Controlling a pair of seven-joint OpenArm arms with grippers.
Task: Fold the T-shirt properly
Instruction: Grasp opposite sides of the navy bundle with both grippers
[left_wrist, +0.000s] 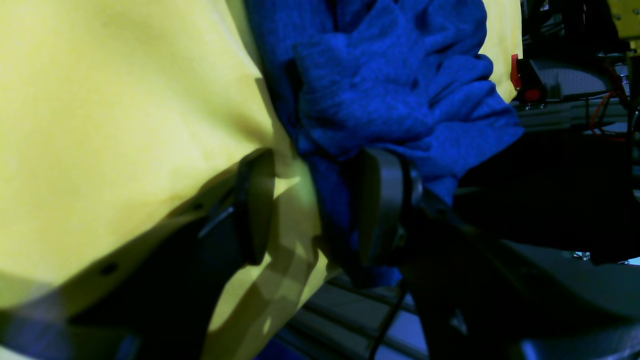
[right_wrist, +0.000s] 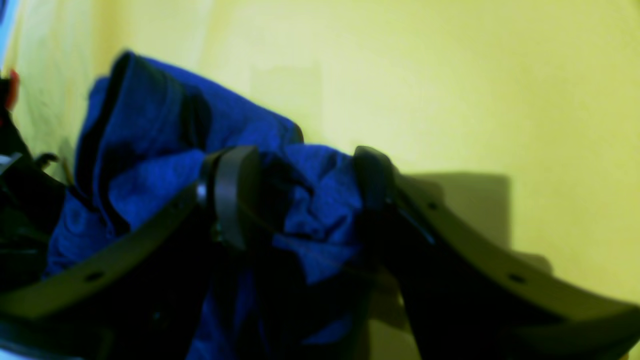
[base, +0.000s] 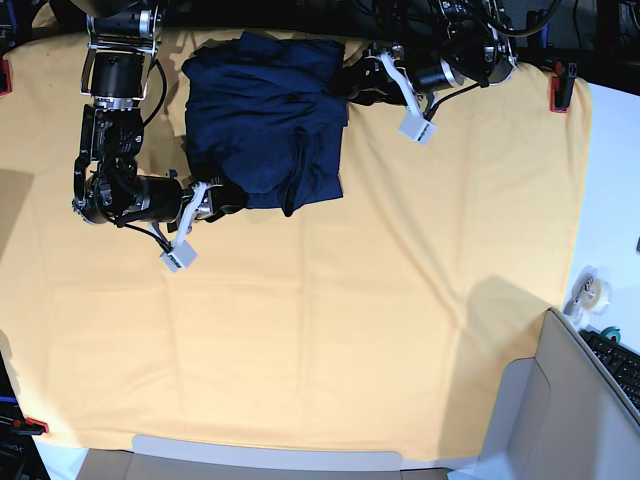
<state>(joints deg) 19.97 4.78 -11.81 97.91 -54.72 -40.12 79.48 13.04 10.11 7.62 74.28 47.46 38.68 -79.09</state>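
The T-shirt (base: 265, 120) is a dark navy heap, loosely folded, at the back left of the yellow-orange cloth (base: 350, 330). My left gripper (base: 348, 88) is at its far right edge. In the left wrist view that gripper (left_wrist: 318, 205) stands open, with bunched blue T-shirt (left_wrist: 390, 85) fabric and a ridge of yellow cloth (left_wrist: 100, 125) between its fingers. My right gripper (base: 222, 196) is at the shirt's near left corner. In the right wrist view it (right_wrist: 303, 195) straddles a crumpled blue fold of the T-shirt (right_wrist: 150, 130), with its jaws wide apart.
A grey bin (base: 560, 400) stands at the front right corner, with a tape roll (base: 588, 290) and a keyboard (base: 620, 360) on the white surface beside it. A red clamp (base: 560, 85) holds the cloth at the back right edge.
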